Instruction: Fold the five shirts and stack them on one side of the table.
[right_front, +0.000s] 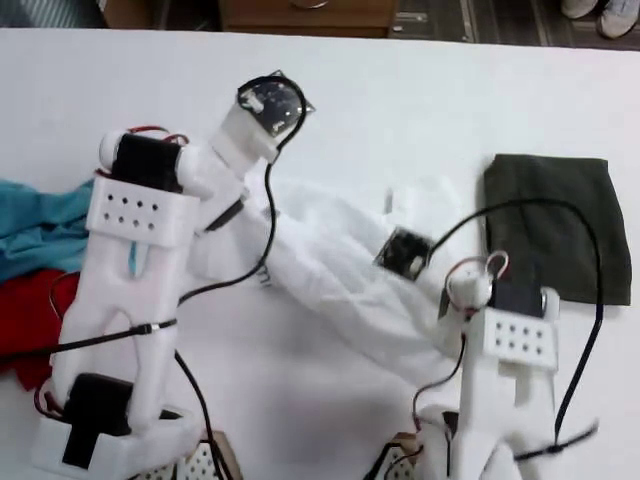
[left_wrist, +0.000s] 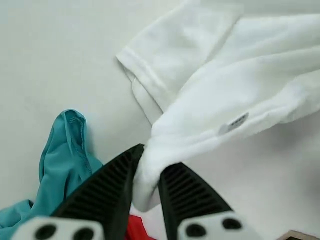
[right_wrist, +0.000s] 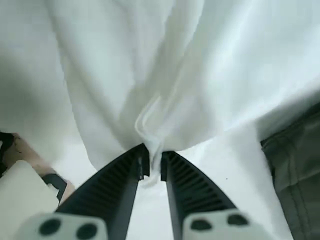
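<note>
A white shirt (right_front: 330, 265) is stretched in a crumpled band across the middle of the table between both arms. My left gripper (left_wrist: 150, 172) is shut on one bunched end of the white shirt (left_wrist: 225, 75), with a sleeve spread on the table beyond it. At the other end, my right gripper (right_wrist: 152, 162) is shut on a fold of the white shirt (right_wrist: 150, 75). A dark green shirt (right_front: 555, 225) lies folded at the table's right side, close beside the right gripper as the dark green shirt (right_wrist: 297, 170).
A teal shirt (right_front: 35, 225) and a red shirt (right_front: 25, 310) lie crumpled at the left edge, next to the left arm's base; the teal shirt (left_wrist: 65, 155) is near the left gripper. The table's far edge (right_front: 400, 38) runs along the back.
</note>
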